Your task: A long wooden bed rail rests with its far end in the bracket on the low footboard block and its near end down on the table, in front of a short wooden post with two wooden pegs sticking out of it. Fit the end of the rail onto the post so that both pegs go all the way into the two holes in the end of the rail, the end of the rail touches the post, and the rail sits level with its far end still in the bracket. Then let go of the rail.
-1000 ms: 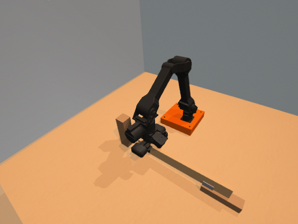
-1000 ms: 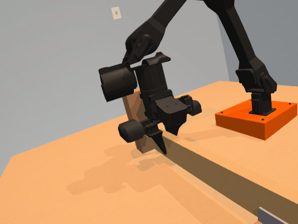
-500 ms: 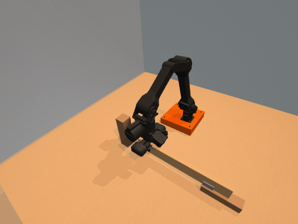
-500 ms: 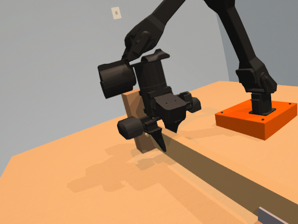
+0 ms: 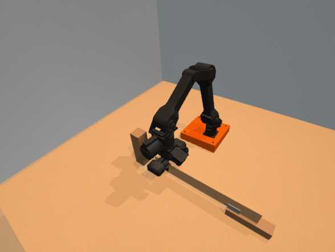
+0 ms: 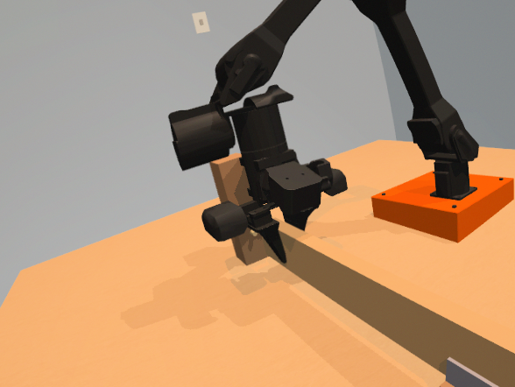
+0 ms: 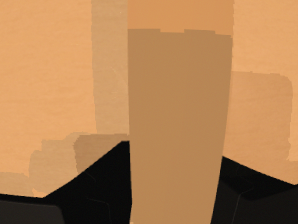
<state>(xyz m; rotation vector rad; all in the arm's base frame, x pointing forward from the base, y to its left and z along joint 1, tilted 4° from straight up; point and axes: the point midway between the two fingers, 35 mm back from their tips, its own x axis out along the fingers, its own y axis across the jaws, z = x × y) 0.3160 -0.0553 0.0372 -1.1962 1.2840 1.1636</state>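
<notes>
The rail (image 5: 213,188) (image 6: 372,289) (image 7: 177,125) is pinched near its post end by the hand (image 5: 168,168) (image 6: 294,245), above the desk (image 5: 85,222) (image 6: 109,350) (image 7: 45,75). Its far end lies on the footboard block (image 5: 248,225), beside the bracket plate (image 5: 234,208) (image 6: 469,376). The post (image 5: 138,145) (image 6: 229,184) stands just beyond the hand; a peg (image 6: 254,233) shows. Peg alignment seems in hand; next, a level, straight push is called for.

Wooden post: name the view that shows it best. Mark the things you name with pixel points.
The exterior view: the post (image 5: 138,148) (image 6: 232,186) shows its top and a broad face there, with a peg (image 6: 254,233) near the rail. The top view shows the post partly behind the gripper (image 5: 168,168) (image 6: 294,246); the wrist view shows none of it.
</notes>
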